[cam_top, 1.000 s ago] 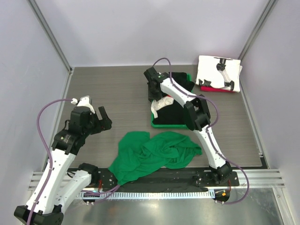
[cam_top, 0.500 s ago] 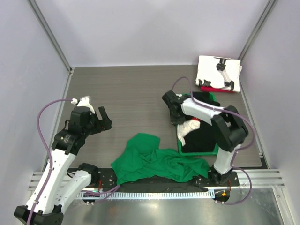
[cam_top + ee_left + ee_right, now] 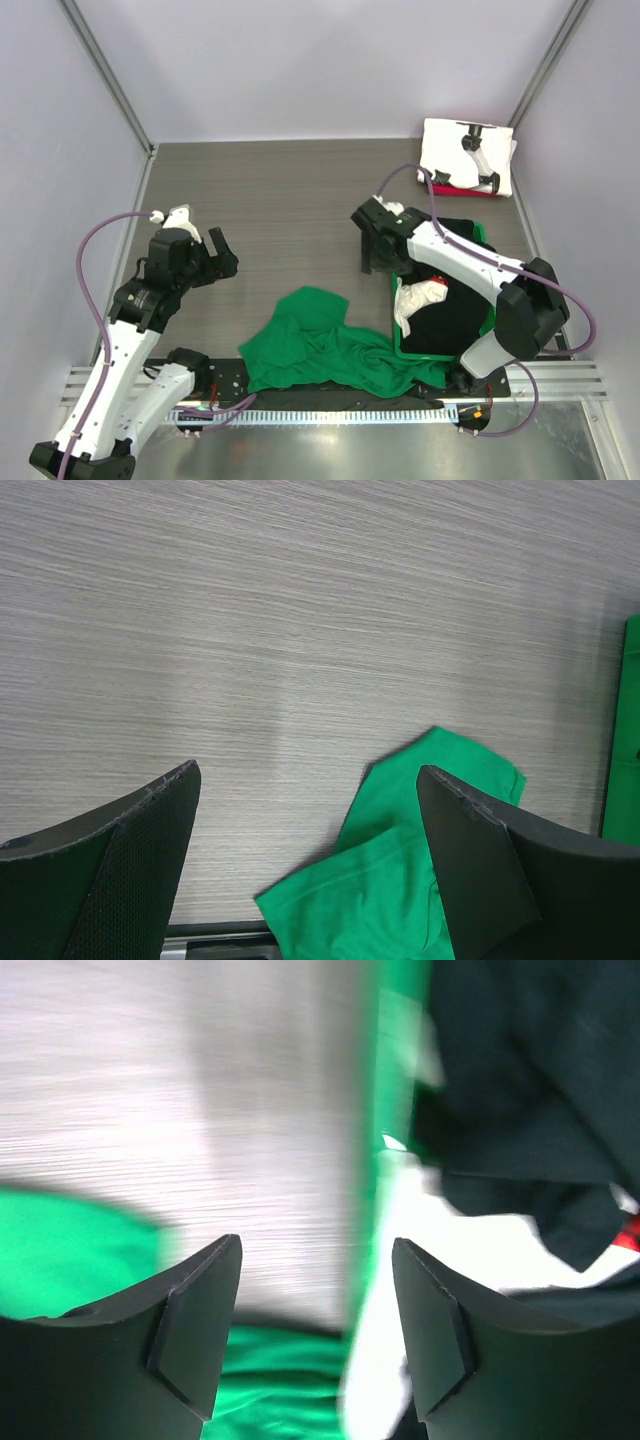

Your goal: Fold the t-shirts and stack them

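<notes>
A bright green t-shirt [image 3: 330,340] lies crumpled on the table near the front edge, its right part under the green bin [image 3: 489,312]. The bin holds black t-shirts [image 3: 452,300], a white cloth [image 3: 412,300] and a bit of red. A folded white t-shirt with black print [image 3: 467,155] lies on a red one [image 3: 450,190] at the back right. My right gripper [image 3: 380,262] is open over the bin's far left corner, empty [image 3: 316,1242]. My left gripper [image 3: 228,258] is open and empty above the table left of the green t-shirt [image 3: 430,880].
The right wrist view is blurred and shows the bin's rim [image 3: 375,1160], black cloth [image 3: 520,1080] and white cloth [image 3: 470,1250]. The bin's edge shows at the right of the left wrist view [image 3: 630,730]. Walls enclose the table on three sides.
The right arm has swung right and toward the front, and the bin has slid with it from mid-table to the right front. The green t-shirt shifted right. The left arm has not moved.
</notes>
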Robot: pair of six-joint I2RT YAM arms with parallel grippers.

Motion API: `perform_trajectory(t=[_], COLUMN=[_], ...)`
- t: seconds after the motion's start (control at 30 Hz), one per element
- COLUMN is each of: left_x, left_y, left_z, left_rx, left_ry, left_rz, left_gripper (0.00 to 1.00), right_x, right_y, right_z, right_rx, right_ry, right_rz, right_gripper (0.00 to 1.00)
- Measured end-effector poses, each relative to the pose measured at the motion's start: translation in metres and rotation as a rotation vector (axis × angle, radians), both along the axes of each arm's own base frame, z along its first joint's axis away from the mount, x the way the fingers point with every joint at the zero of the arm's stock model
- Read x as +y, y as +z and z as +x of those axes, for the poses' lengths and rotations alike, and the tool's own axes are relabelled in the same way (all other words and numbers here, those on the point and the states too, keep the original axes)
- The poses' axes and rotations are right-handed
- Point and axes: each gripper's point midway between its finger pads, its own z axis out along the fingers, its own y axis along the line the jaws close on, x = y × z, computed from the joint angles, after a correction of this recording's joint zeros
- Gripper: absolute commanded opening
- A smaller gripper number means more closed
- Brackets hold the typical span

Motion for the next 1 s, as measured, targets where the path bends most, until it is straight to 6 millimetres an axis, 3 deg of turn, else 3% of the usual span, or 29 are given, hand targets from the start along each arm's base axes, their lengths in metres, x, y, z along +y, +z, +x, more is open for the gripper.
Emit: perform_trajectory(t=[0.17,0.23,0.33,0.43,0.5,0.57,0.67,0.87,1.0], left_x=[0.0,0.001,0.001,0.001,0.001,0.001,0.001,0.001,0.001], left_y=[0.0,0.0,0.0,0.0,-0.001,-0.001,-0.002,-0.002,-0.004], left_z=[0.0,0.0,0.0,0.0,0.0,0.001,0.001,0.001,0.002], left_rx=[0.0,0.0,-0.001,-0.001,0.001,0.004,0.007,0.009,0.017], left_ry=[0.001,0.002,0.004,0.006,0.006,0.006,0.006,0.005,0.005], left_rz=[0.001,0.002,0.003,0.005,0.005,0.006,0.007,0.007,0.01], left_gripper=[0.89,0.89,0.89,0.89,0.89,0.89,0.89,0.89,0.89], right_x=[0.083,0.108,0.111,0.085,0.054,0.028,-0.001,-0.082,-0.106], right_y=[0.051,0.049,0.019,-0.024,-0.054,-0.071,-0.067,-0.051,-0.052], right_z=[0.022,0.016,0.003,-0.014,-0.028,-0.039,-0.038,-0.04,-0.045], right_rx=[-0.133,-0.127,-0.067,0.03,0.102,0.152,0.127,0.023,0.032], right_ry=[0.103,0.131,0.108,0.043,-0.021,-0.086,-0.176,-0.434,-0.508], right_rz=[0.168,0.243,0.261,0.196,0.134,0.095,0.121,0.131,0.104], right_gripper=[0.68,0.67,0.67,0.67,0.66,0.63,0.64,0.68,0.7])
